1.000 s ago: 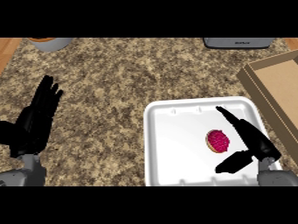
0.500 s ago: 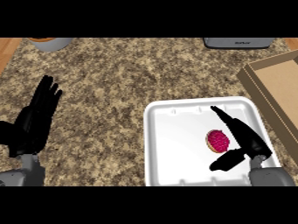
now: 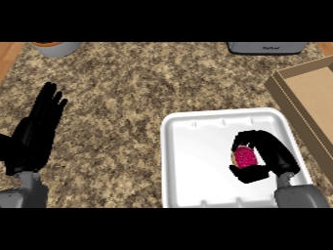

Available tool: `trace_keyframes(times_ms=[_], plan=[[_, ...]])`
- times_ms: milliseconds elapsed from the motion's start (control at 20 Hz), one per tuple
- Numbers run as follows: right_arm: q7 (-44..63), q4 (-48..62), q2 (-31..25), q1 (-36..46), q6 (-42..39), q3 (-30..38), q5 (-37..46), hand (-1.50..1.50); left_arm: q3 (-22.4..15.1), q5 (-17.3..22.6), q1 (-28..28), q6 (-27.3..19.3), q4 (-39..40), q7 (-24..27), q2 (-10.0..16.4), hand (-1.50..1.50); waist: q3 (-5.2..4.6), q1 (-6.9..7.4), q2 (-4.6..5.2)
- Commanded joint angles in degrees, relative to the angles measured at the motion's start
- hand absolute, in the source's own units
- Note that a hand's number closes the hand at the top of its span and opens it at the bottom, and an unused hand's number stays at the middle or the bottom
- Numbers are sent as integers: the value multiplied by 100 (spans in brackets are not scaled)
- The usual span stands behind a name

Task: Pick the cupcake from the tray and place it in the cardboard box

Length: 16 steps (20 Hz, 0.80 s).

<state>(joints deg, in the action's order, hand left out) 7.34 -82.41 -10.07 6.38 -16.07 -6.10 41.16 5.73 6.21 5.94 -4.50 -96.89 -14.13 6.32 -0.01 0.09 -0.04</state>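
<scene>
Cupcake (image 3: pixel 245 157) partly hidden by rt hand (image 3: pixel 271 157) fingers; box (image 3: pixel 322 95) cut off at rt edge.

Single head view, looking steeply down, counter (image 3: pixel 140 93) filling frame

The bench (image 3: pixel 140 88) is speckled brown, beige and black, like granite. The tray (image 3: pixel 197 141) is plain white. The cupcake (image 3: pixel 245 157) shows magenta. The box (image 3: pixel 320 97) is tan brown. The left hand (image 3: pixel 39 129) and right hand (image 3: pixel 273 154) are black, on grey forearms (image 3: pixel 300 194).
</scene>
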Motion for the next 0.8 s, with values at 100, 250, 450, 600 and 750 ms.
trace_keyframes(times_ms=[100,250,450,600,750], plan=[[-166,-360,199,-411,686,-494,682,150,-103,-79,-270,57,-15,259,-107,0,1,-8,-2],[31,-702,-35,-234,492,-1246,1453,150,69,-10,-78,44,97,183,12,0,-4,-3,-11],[223,-1015,47,-344,745,-2089,2314,150,159,42,119,43,341,207,23,0,-3,-41,-6],[845,-1241,543,192,674,-2344,2749,150,-62,-80,-81,-21,76,133,-108,0,0,4,-8],[786,-2598,100,-609,375,-2765,2811,150,184,91,282,106,387,80,96,0,-2,-80,-15]])
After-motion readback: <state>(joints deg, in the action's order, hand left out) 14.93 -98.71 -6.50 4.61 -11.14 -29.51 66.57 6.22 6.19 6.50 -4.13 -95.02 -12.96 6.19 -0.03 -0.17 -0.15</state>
